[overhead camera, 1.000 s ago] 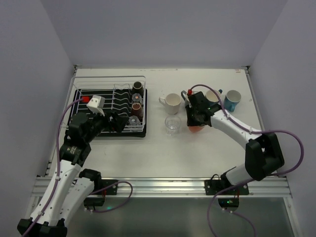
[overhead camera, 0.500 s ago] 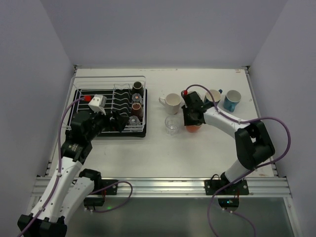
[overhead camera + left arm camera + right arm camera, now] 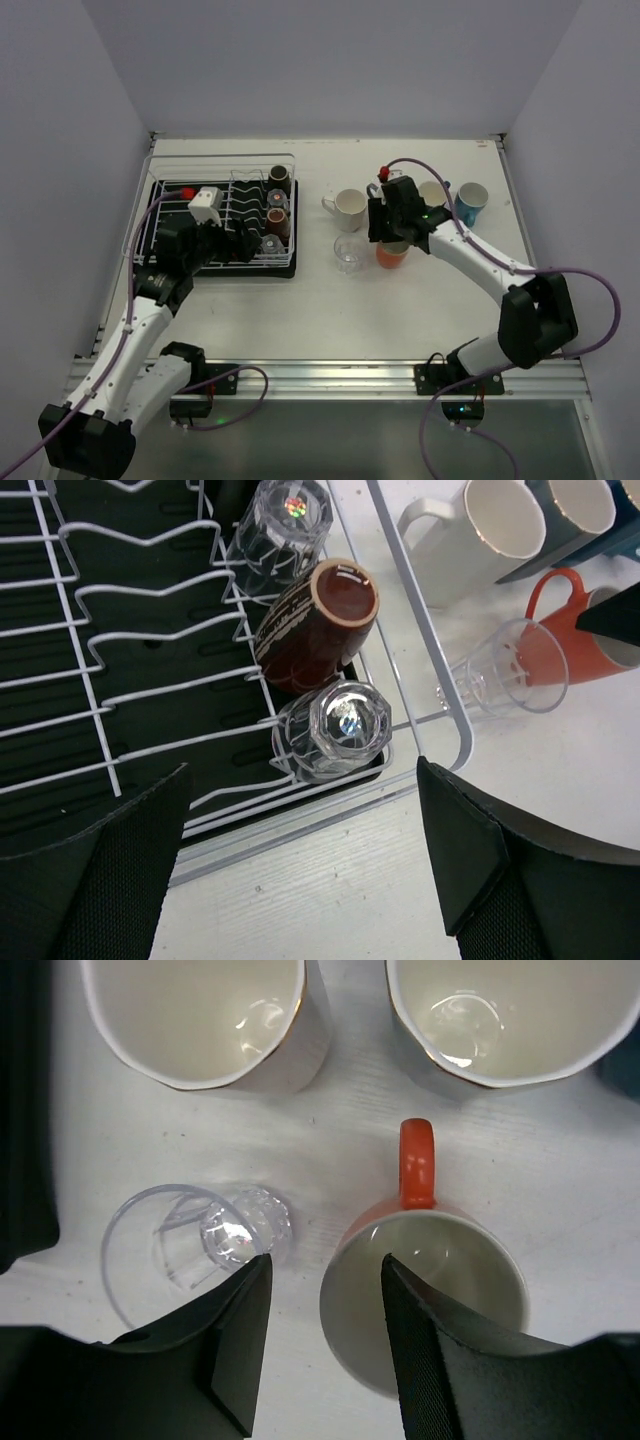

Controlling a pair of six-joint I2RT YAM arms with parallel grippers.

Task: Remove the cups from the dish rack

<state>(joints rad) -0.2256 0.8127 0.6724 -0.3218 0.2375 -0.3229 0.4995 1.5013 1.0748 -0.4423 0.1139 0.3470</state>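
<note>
Both stand open: left gripper (image 3: pixel 300 775) wide over white wire dish rack (image 3: pixel 140 660). Right gripper (image 3: pixel 325 1280) loosely straddles orange ceramic mug (image 3: pixel 440 1250)'s rim.

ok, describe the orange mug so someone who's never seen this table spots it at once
From the dish rack on the table's left, look right to the cups standing loose on the table. In their near row, beside the clear tumbler and under the right end effector, stands the orange mug. It is the only orange one; its neighbours are cream, blue or clear glass.

No legible txt, labels or nos. on anything.
</note>
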